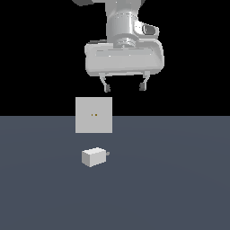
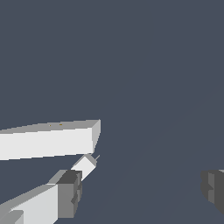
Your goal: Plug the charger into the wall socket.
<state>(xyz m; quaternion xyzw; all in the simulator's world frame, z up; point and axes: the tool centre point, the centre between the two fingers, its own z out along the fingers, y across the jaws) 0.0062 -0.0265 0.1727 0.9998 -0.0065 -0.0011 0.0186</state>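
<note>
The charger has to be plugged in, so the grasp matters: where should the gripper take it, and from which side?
Probably grip the charger across its boxy body's flat sides, descending from above, leaving the prongs clear. The open gripper hangs high above.

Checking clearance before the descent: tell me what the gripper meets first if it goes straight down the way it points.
Probably bare floor. The open gripper points down, and the wrist view shows the charger and wall socket off to one side, though depth is uncertain.
</note>
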